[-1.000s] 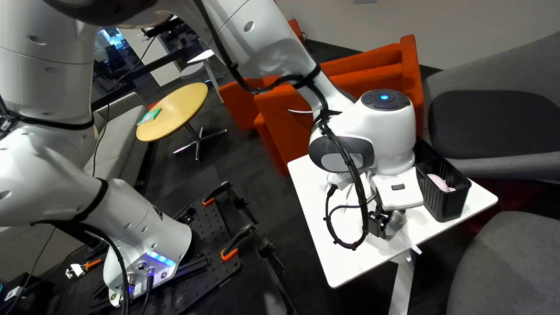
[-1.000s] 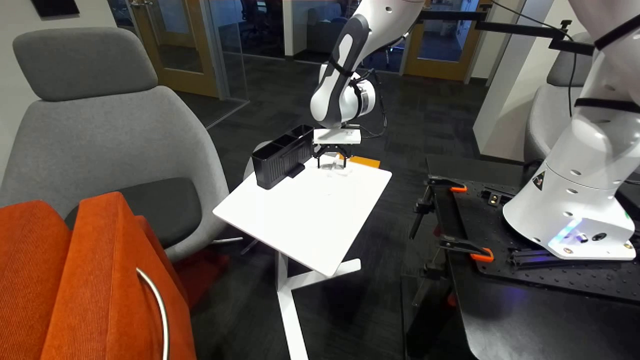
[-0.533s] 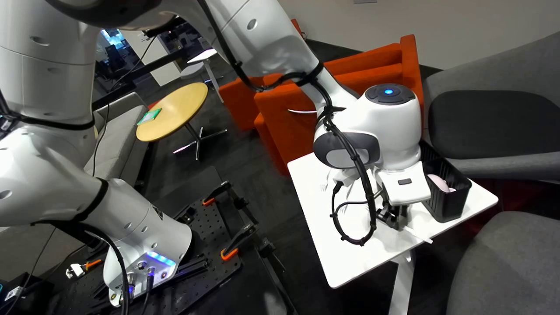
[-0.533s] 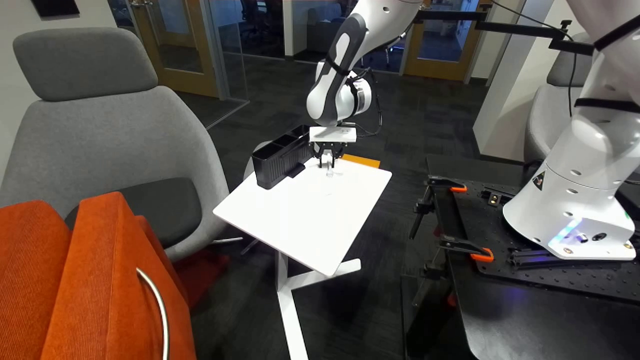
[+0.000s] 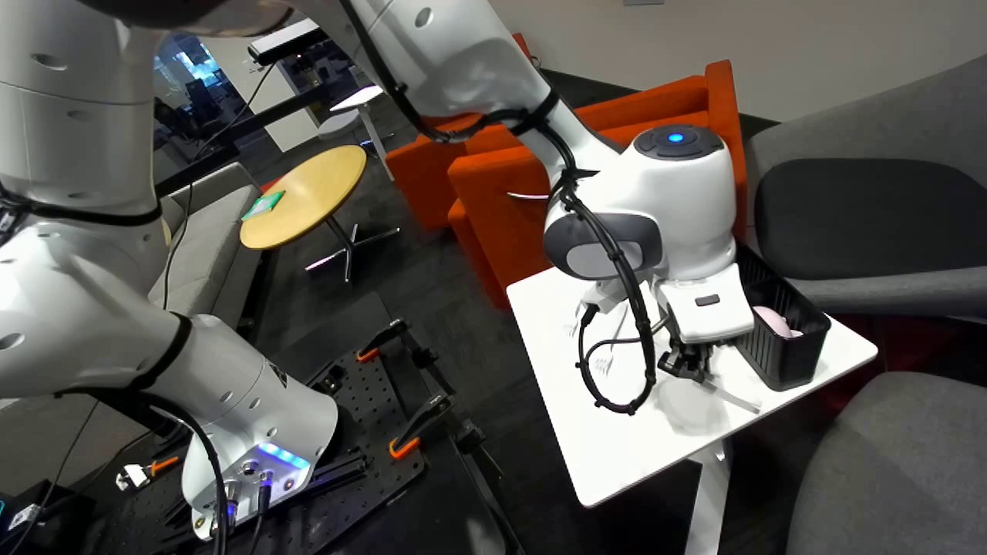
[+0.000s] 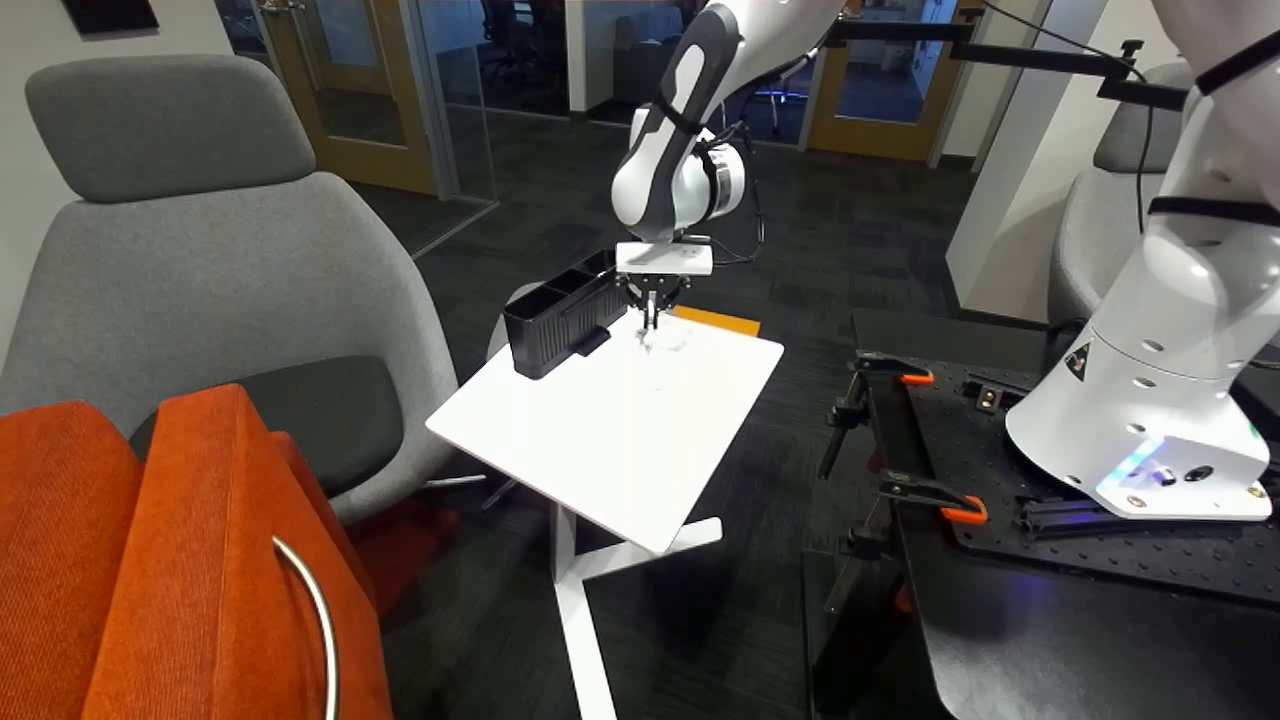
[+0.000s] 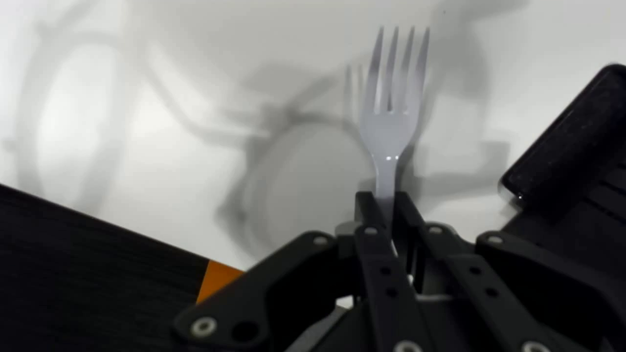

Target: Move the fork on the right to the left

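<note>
In the wrist view a pale plastic fork (image 7: 389, 127) points its tines away from my gripper (image 7: 385, 201), whose fingers pinch its handle from both sides. Its shadow lies off to the side, so it seems to hang a little above the white table. The handle end (image 5: 732, 398) sticks out past the fingers toward the table edge in an exterior view. My gripper (image 6: 651, 320) points down there with its fingers nearly together. Two more pale forks, one fork (image 5: 607, 358) and another fork (image 5: 572, 327), lie on the table, partly hidden by the arm and cable.
A black compartment box (image 5: 783, 351) with a pinkish thing inside stands close beside the gripper; its side (image 6: 570, 325) shows in both exterior views. The small white table (image 6: 600, 430) has grey and orange chairs around it. A cable loop (image 5: 590, 385) hangs from the wrist.
My gripper's fingers have come together from wide open and now hold the fork's handle. Hand and fork have barely risen; the fork's handle end sits slightly higher in the exterior view.
</note>
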Robot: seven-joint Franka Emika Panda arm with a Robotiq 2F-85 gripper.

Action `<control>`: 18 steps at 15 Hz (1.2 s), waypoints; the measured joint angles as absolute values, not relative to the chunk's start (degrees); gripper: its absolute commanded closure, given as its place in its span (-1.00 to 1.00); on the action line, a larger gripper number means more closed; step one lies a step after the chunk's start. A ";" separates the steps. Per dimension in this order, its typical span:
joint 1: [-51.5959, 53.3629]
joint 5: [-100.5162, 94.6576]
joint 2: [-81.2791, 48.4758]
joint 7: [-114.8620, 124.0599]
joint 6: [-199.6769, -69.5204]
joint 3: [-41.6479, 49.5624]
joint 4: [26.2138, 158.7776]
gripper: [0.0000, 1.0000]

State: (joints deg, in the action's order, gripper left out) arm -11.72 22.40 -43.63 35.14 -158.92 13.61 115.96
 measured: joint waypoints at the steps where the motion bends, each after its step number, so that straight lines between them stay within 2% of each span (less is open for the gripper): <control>1: -11.29 22.40 -41.52 35.14 -158.29 13.57 117.60 0.94; 9: -7.34 25.30 -24.48 38.42 -152.58 10.61 130.44 0.94; 14: -4.00 30.30 -23.29 43.60 -154.52 4.95 131.70 0.94; 17: -0.10 30.53 -24.93 48.02 -161.46 3.17 131.72 0.94; 18: 1.09 30.42 -25.73 48.83 -164.03 3.07 131.71 0.76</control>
